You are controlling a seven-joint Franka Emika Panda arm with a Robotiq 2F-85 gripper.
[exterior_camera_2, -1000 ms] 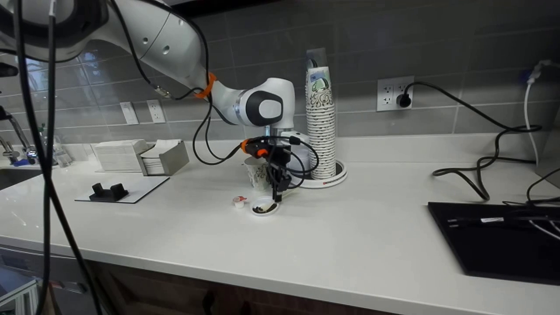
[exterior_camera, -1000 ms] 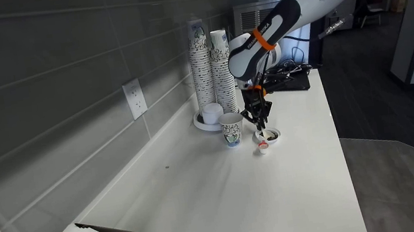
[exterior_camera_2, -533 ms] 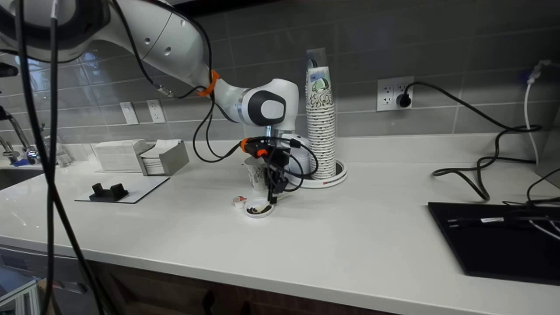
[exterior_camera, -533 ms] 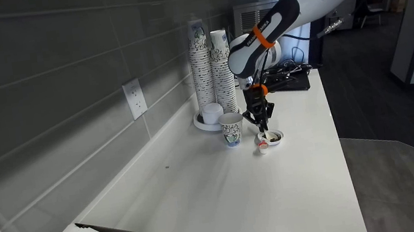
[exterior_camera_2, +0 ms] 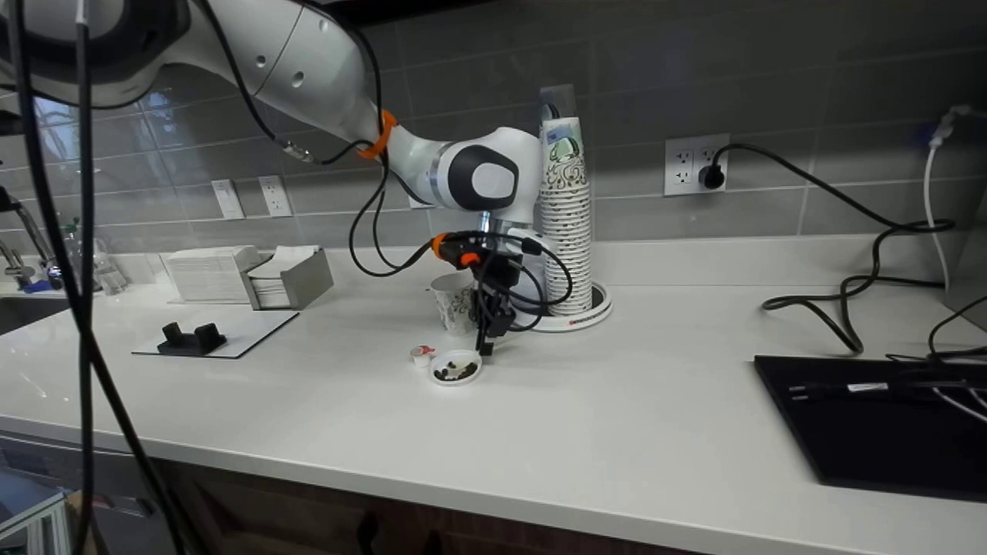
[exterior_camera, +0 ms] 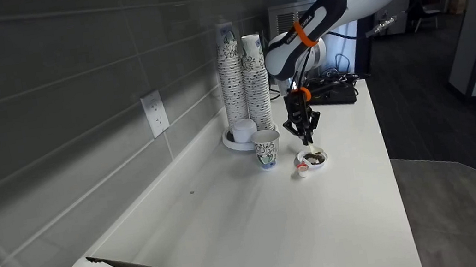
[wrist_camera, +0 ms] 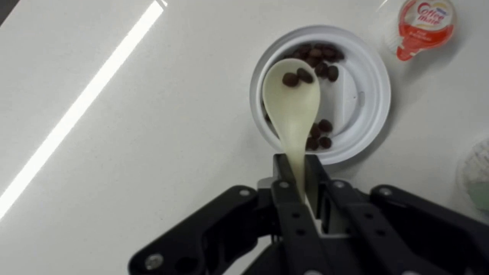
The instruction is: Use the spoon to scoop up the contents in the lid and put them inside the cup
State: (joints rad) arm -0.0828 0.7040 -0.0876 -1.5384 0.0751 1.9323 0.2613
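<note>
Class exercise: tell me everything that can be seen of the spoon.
The spoon is cream-white, smooth and plastic-looking, with an egg-shaped bowl tapering into a slim handle. The gripper is shut on the handle, whose end is hidden. In the wrist view the hollow of the bowl faces up, over the white lid, with two dark brown beans lying in it near the tip. Whether its underside touches the lid cannot be told.
</note>
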